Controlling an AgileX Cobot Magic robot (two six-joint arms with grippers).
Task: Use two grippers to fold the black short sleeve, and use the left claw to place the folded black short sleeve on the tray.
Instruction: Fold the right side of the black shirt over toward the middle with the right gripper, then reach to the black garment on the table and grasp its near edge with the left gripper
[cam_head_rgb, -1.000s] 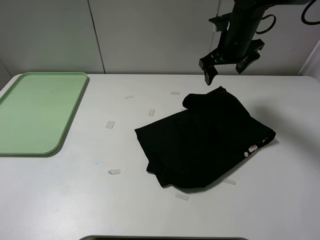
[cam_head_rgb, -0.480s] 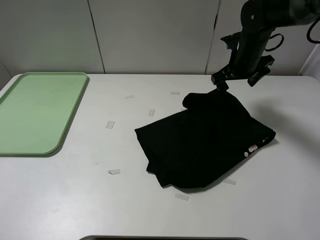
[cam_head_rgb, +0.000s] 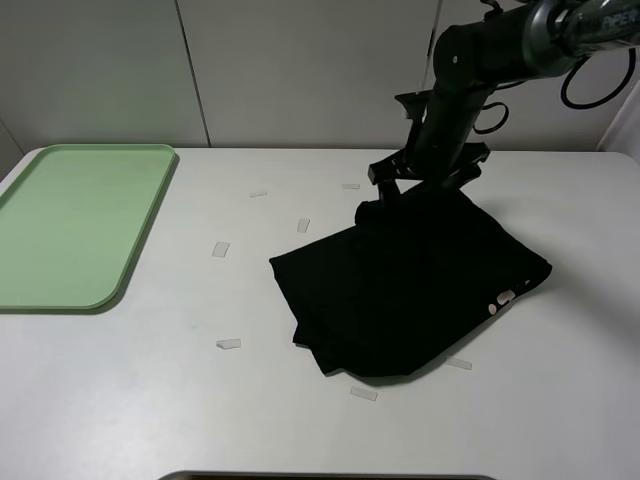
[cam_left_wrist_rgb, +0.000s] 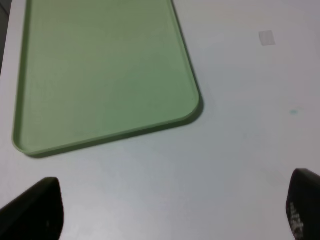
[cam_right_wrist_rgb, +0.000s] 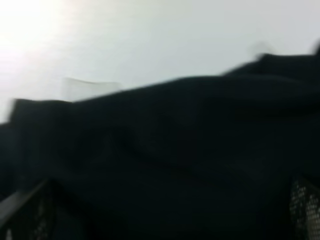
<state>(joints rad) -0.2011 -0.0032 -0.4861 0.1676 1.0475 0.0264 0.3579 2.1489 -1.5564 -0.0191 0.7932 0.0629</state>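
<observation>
White table (cam_head_rgb: 120, 400) fills the high view, dotted with little clear tape strips (cam_head_rgb: 350, 186). That one's at twelve o'clock. There's another strip (cam_head_rgb: 259, 194) at eleven, a strip (cam_head_rgb: 220, 249) at ten, a strip (cam_head_rgb: 229, 344) at eight and a strip (cam_head_rgb: 364, 394) at five. A faint teal speck (cam_head_rgb: 193, 326) sits at nine, with pale wall panels (cam_head_rgb: 300, 70) behind.

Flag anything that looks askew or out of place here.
The black short sleeve lies skewed on the table, bunched at its far corner under the right gripper. Small pale scraps lie scattered around it.
</observation>
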